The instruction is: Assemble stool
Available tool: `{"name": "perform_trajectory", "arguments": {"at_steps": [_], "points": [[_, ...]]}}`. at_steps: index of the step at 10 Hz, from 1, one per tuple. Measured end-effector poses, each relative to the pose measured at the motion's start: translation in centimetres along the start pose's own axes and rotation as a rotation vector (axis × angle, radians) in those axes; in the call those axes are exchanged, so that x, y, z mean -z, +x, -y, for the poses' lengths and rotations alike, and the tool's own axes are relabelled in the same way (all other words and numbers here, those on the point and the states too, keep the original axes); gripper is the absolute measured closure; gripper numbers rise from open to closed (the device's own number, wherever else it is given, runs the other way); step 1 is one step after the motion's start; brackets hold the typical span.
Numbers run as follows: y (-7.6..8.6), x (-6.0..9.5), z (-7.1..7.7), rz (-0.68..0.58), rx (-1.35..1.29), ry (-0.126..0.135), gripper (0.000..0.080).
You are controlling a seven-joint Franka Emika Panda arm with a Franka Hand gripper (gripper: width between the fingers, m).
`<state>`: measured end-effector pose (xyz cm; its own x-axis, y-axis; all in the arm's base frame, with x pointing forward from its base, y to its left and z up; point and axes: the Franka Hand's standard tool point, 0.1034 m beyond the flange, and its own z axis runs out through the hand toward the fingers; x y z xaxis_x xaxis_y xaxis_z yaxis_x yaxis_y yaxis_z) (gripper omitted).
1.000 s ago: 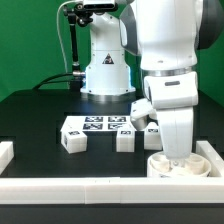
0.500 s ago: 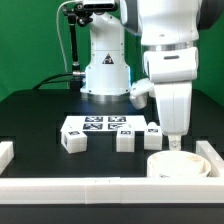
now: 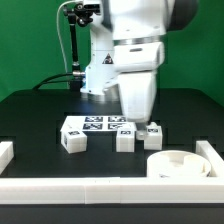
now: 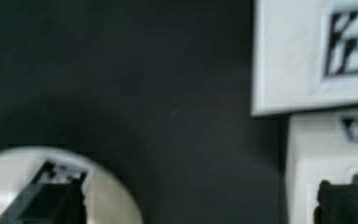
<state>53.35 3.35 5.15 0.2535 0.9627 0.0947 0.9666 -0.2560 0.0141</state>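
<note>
Black surface (image 3: 35,120) beneath a gripper (image 4: 194,200) spread wide and empty, seat (image 3: 176,165) lying near one finger, nearest leg (image 3: 153,135) near the other; seat seemingly placed, leg pickup likely next, needing centring over that leg before closing.

I count one round seat (image 3: 178,165) and three small blocky legs (image 3: 73,141) (image 3: 125,140) (image 3: 153,135). There is one marker board (image 3: 95,123), one robot arm (image 3: 135,70), and three stretches of white border rail (image 3: 100,190).
</note>
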Motion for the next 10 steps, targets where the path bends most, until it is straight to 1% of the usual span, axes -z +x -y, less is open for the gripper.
{"name": "perform_trajectory", "arguments": {"at_steps": [1, 3, 5, 7, 10], "points": [[0.2, 0.0, 0.0, -0.002, -0.010, -0.001, 0.0151], [0.1, 0.0, 0.0, -0.001, -0.019, 0.000, 0.0151], [0.5, 0.0, 0.3, -0.006, -0.304, -0.006, 0.0151], [1.0, -0.3, 0.8, -0.009, -0.559, 0.005, 0.0151], [1.2, -0.3, 0.9, -0.013, -0.735, 0.011, 0.0151]]}}
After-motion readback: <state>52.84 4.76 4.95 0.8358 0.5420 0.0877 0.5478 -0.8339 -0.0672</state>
